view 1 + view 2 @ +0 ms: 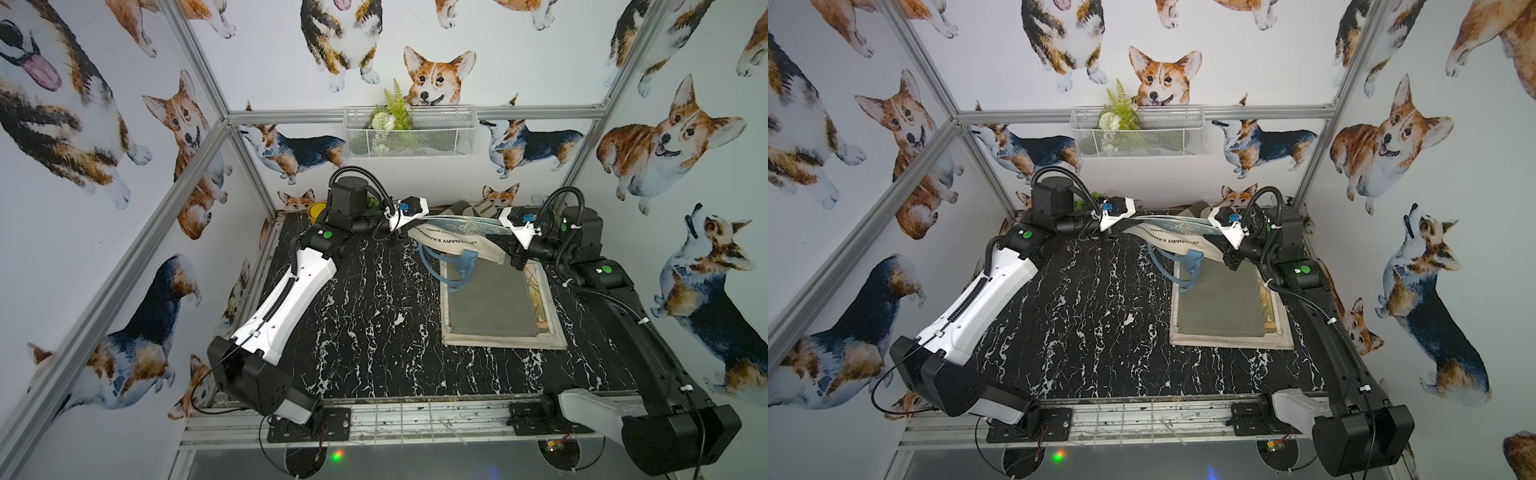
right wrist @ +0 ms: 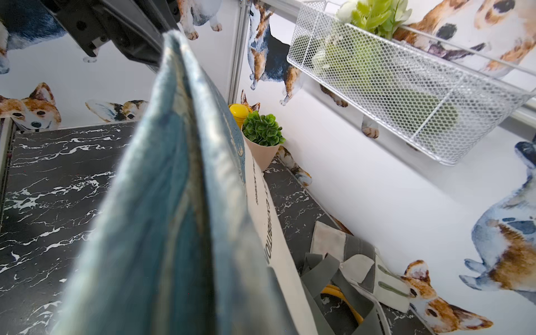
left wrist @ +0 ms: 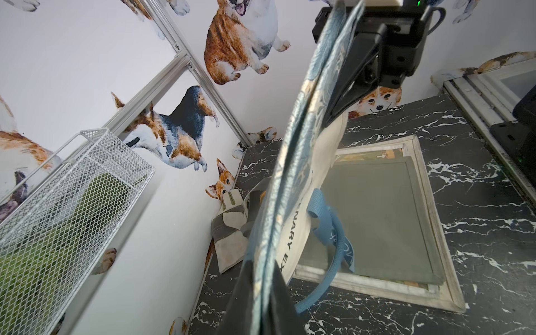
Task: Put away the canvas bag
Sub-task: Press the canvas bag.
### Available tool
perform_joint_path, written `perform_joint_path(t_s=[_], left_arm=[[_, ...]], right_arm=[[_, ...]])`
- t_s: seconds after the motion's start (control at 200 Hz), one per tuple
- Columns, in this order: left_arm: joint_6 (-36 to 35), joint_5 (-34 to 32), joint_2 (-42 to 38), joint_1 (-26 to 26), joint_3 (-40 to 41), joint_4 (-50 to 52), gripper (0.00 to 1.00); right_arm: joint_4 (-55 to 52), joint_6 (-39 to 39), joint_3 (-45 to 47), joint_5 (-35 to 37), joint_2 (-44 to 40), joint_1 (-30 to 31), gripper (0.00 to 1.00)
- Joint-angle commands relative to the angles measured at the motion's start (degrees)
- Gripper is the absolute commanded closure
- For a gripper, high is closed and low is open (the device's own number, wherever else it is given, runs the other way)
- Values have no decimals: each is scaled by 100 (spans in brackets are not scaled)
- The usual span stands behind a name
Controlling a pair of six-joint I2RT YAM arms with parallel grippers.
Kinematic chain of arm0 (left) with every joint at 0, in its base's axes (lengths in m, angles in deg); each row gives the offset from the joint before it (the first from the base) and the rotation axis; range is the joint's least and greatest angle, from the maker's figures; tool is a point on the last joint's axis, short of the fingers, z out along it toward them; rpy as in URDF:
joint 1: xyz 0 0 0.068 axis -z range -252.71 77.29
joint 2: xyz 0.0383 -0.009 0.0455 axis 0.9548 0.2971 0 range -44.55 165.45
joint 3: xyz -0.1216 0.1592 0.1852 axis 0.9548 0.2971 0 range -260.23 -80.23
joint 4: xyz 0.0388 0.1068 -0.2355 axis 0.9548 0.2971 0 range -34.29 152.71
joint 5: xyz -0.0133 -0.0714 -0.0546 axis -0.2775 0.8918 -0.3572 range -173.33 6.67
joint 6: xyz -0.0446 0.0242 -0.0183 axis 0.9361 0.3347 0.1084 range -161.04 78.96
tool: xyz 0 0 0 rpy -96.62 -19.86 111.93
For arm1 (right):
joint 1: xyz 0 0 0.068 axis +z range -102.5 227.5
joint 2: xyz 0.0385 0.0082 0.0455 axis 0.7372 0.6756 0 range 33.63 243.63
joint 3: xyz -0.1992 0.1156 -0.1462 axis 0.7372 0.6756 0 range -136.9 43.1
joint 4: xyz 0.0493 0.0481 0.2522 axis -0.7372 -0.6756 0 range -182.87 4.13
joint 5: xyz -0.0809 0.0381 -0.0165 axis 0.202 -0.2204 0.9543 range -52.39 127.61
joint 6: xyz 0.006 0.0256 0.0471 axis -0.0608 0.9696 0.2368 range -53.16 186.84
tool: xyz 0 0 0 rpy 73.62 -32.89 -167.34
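Fingers of the left gripper [image 3: 261, 290] are clamped on one end of the canvas bag [image 1: 457, 239], which is held stretched above the rear of the table [image 1: 374, 311], partly over a white frame [image 1: 498, 343]; its other end is pinched by the right gripper [image 3: 330, 116].

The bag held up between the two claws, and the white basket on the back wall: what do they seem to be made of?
The bag looks like woven cotton canvas, matte cream with a blue print; it folds and sags like cloth. Its straps look like blue woven webbing. The basket is probably metal mesh painted white; you can see through its diamond-shaped holes.
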State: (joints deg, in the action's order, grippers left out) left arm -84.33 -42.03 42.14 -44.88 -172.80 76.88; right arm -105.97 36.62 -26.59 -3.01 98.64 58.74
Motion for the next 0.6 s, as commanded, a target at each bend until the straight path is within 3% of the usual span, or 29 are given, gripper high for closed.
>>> perform_joint_path(t_s=[0.0, 0.105, 0.19, 0.25, 0.355, 0.41, 0.425, 0.526, 0.591], left_arm=[[-357, 86, 103, 185, -173, 507, 54], [-404, -19, 217, 313, -297, 637, 40], [-408, -156, 328, 378, -395, 705, 38], [-401, -200, 411, 406, -475, 790, 43], [-186, -245, 546, 457, -592, 693, 71], [219, -305, 597, 460, -595, 414, 99], [343, -325, 607, 460, -599, 320, 100], [1046, -597, 661, 460, -705, -100, 100], [1378, -938, 687, 474, -780, -335, 100]], right_arm=[[-181, -441, -248, -181, 42, 15, 100], [-261, -558, -384, -207, 81, 23, 100], [-295, -614, -464, -248, 115, 18, 100], [-344, -652, -516, -279, 146, 18, 100], [-347, -648, -532, -291, 181, 27, 100], [-337, -626, -509, -187, 178, 43, 100], [-344, -626, -496, -151, 171, 51, 100], [-329, -538, -370, 281, 126, 64, 72], [-320, -342, -271, 821, 87, 63, 44]])
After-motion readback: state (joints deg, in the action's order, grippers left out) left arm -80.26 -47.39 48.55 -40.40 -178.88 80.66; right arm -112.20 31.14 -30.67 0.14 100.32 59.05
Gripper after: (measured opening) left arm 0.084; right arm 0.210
